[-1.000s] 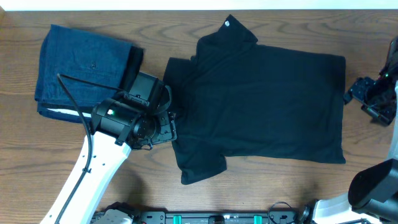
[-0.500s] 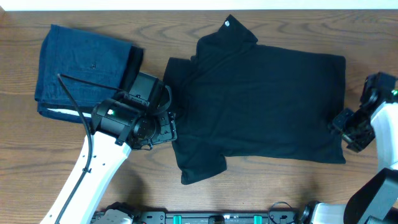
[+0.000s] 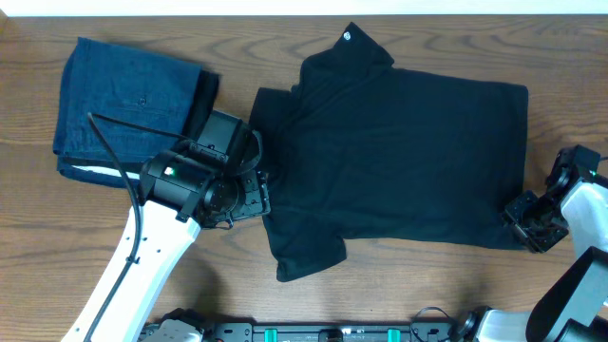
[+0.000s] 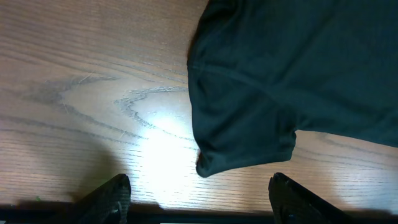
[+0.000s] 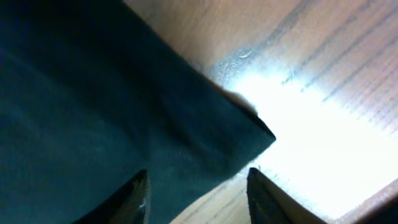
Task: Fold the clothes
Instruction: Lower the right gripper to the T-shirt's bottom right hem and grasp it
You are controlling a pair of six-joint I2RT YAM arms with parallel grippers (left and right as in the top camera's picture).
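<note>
The black shirt [image 3: 399,152] lies flat on the table, collar at the left, with a small white logo mark [image 3: 347,37] on the upper sleeve. My left gripper [image 3: 249,195] is open at the shirt's left edge, by the lower sleeve [image 4: 242,134]. In the left wrist view its fingers [image 4: 199,199] straddle bare wood just below the sleeve tip. My right gripper [image 3: 525,220] is open at the shirt's lower right hem corner. In the right wrist view its fingers [image 5: 198,194] straddle that corner [image 5: 205,146], close above the cloth.
A folded dark-blue denim-like garment [image 3: 133,100] with a white edge lies at the far left, next to my left arm. The wooden table [image 3: 427,285] shows bare along the front. The right table edge is near my right arm.
My right gripper moved from beside the shirt's right edge down and left to the lower right hem corner. The left arm and the shirt have not moved.
</note>
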